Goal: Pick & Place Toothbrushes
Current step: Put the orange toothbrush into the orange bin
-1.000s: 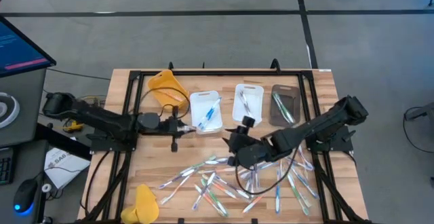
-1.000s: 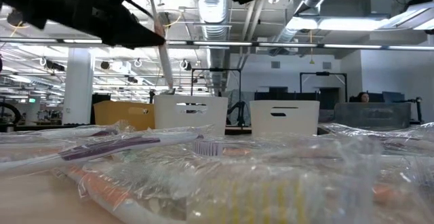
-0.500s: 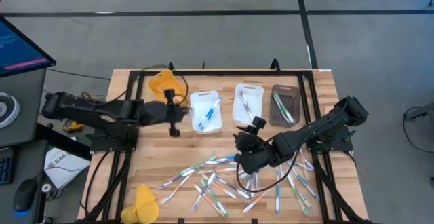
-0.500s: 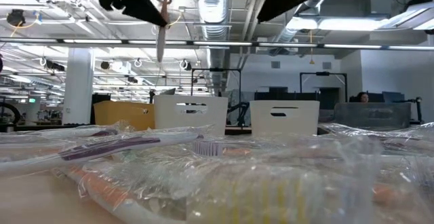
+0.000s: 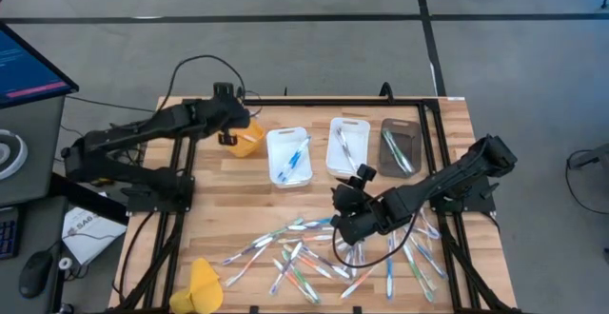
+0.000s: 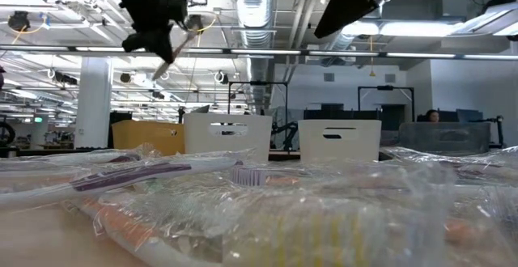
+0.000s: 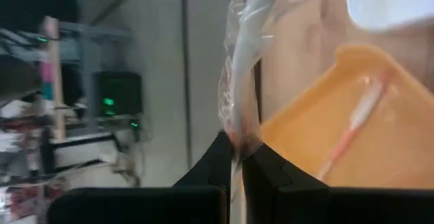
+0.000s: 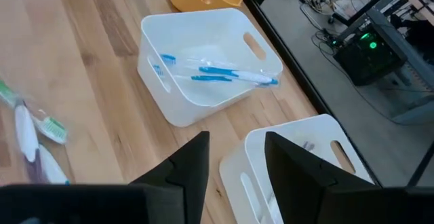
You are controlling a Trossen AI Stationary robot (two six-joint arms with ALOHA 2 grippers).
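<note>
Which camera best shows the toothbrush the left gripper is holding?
The left wrist view: the wrapped toothbrush sits pinched in the left gripper above the yellow tray. The low view shows it dangling; the high view hides it; the right wrist view misses it.

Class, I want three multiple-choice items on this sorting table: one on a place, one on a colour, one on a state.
1. Where is the left claw?
A. above the yellow tray
B. over the loose pile
C. beside the dark tray

2. What colour are the brushes in the left white tray?
A. green
B. blue
C. pink

3. How is the right claw?
A. shut on a brush
B. open, holding nothing
C. out of sight

Answers:
1 A, the high view shows it over the yellow tray.
2 B, blue brushes lie in it.
3 B, its fingers stand apart with nothing between.
</note>
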